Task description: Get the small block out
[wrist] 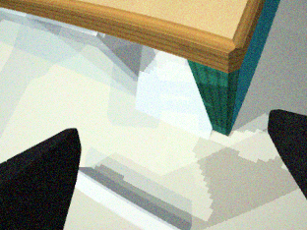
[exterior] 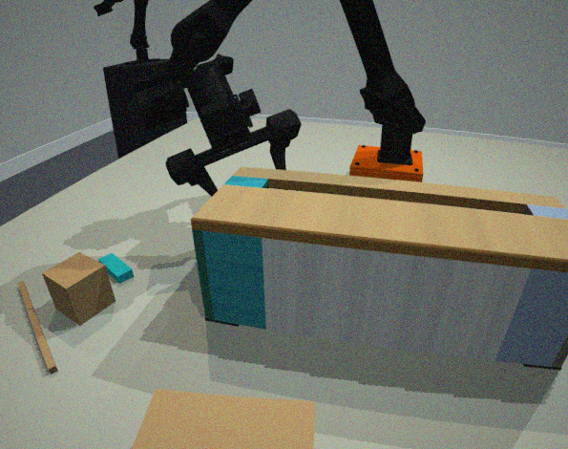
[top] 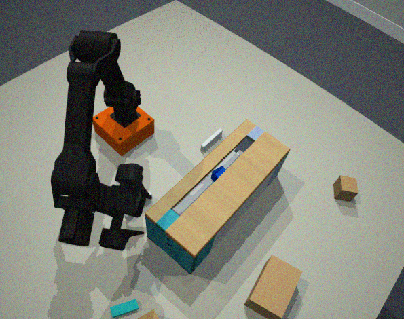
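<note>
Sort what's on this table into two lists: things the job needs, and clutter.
Job:
- blue block on the shelf
- box, with teal end and pale blue end
- tool, open, empty, beside the teal end

Clutter:
- small brown cube
- flat brown box
- teal bar
- white bar
- thin wooden stick

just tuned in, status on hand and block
Hand open, empty, off the box's teal end. Blue block on shelf mid-box, under the top slot. Nothing blocking.
</note>
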You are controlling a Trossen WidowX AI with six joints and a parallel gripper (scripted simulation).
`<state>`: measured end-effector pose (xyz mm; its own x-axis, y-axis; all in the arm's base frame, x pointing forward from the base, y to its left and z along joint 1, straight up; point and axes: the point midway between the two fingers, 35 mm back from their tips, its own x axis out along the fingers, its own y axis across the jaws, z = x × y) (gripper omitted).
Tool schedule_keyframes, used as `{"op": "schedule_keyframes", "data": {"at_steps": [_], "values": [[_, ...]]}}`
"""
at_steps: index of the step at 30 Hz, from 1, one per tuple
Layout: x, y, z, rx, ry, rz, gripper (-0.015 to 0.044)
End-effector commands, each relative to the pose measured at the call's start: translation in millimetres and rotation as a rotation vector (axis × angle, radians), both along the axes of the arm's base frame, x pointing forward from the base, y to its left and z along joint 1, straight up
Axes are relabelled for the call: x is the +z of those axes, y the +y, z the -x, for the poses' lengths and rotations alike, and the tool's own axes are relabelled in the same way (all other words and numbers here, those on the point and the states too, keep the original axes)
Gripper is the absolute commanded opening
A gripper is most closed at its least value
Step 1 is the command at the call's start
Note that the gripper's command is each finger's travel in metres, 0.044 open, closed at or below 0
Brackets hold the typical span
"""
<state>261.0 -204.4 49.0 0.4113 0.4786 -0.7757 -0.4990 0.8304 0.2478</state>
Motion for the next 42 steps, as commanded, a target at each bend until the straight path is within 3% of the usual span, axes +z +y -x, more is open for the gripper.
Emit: {"op": "schedule_keyframes", "data": {"at_steps": [1,7,23,30,42], "values": [[-0.1,-0.4,0.1,-0.003,0.001,0.0,0.04],[-4.7,-16.8,7.2,-0.141,0.05,0.021,0.04],[46.4,-80.1,-5.2,-0.593,-0.04,0.172,0.04],[69.7,-57.5,-34.5,-0.653,-0.064,0.132,0.04],[87.1,61.5,-77.5,-0.059,0.054,0.5,0.04]]}}
